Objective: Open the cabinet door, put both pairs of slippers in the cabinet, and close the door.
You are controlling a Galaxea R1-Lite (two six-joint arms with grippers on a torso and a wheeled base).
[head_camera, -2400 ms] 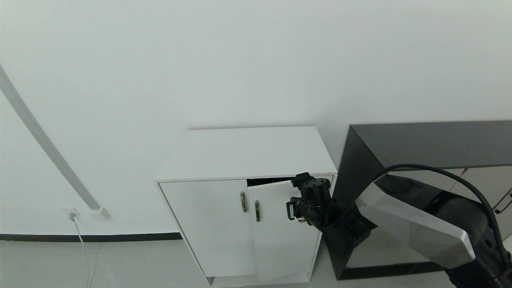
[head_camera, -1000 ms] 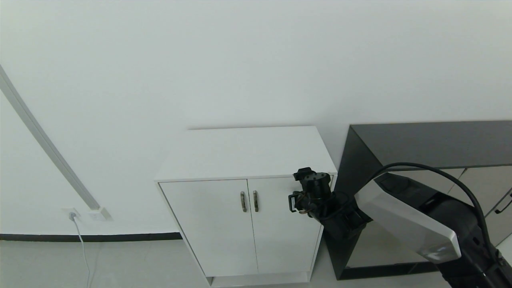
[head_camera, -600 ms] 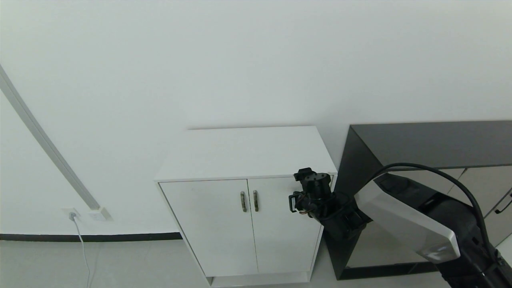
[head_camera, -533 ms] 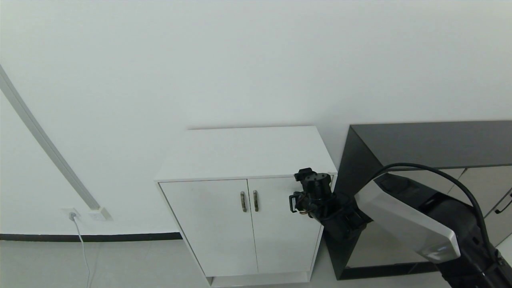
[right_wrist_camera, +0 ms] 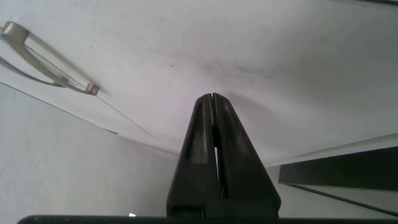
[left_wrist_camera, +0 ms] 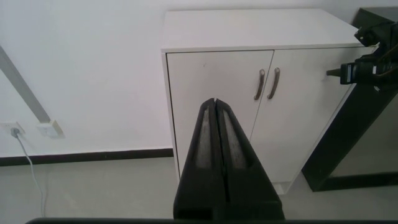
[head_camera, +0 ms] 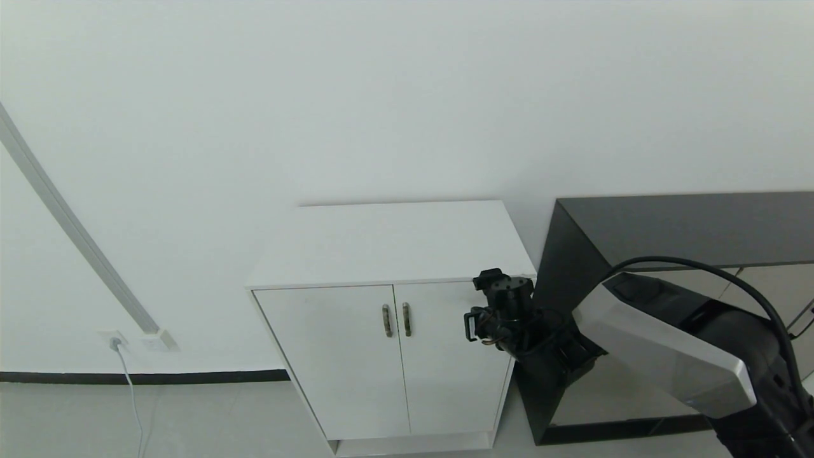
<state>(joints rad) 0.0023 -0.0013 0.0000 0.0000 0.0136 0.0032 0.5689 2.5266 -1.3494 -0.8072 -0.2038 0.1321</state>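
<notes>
Against the white wall (head_camera: 381,95) stands the cabinet (head_camera: 388,242) — left gripper (left_wrist_camera: 214,103) and right gripper (right_wrist_camera: 212,98) closed.

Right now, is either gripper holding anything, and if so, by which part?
Nothing is held. The left gripper is shut on air; the right gripper, also shut and empty, points at the cabinet door.
</notes>
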